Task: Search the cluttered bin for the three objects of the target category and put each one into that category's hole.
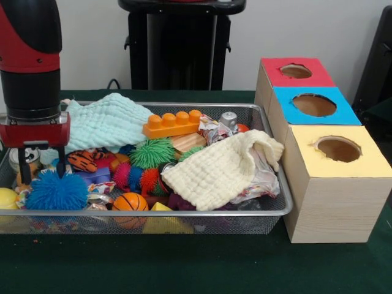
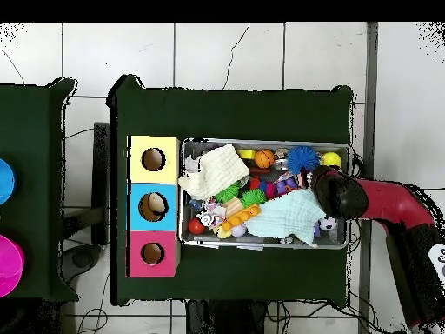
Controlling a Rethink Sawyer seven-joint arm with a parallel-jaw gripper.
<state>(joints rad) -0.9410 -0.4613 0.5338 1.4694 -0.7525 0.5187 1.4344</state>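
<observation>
At the bin's end farthest from the boxes: I have the hand (image 1: 43, 164) hanging low over the clutter, just above a blue spiky ball (image 1: 56, 191).
Hand state: released, I judge; the two dark fingers (image 1: 24, 165) stand apart with nothing between them.
Bin: a wire mesh tray (image 1: 278, 211) on the green desk (image 1: 202, 263), packed full.
Top layer: a mint cloth (image 1: 107, 122) at the back and a cream cloth (image 1: 220, 168) draped toward the boxes, both covering things I cannot see.
Visible clutter: an orange building brick (image 1: 173, 123), a green spiky ball (image 1: 152, 152), a small basketball (image 1: 130, 203), a tiger-striped toy (image 1: 82, 161), crumpled foil wrappers (image 1: 214, 130), and a yellow ball (image 1: 7, 198) at the rim.
Holes: three boxes in a row beside the tray, red-topped (image 1: 278, 76), blue-topped (image 1: 343, 110) and yellow-topped (image 1: 367, 162).
Target category: not stated, so I cannot say which hole is ours.
Done so far: from overhead the blue box's hole (image 2: 153, 206) shows something pale inside; the red and yellow holes look empty. Perhaps one item is in, but I cannot confirm.
Left to do: by my reading most of the search remains, and the cloths likely need shifting to uncover hidden pieces.
</observation>
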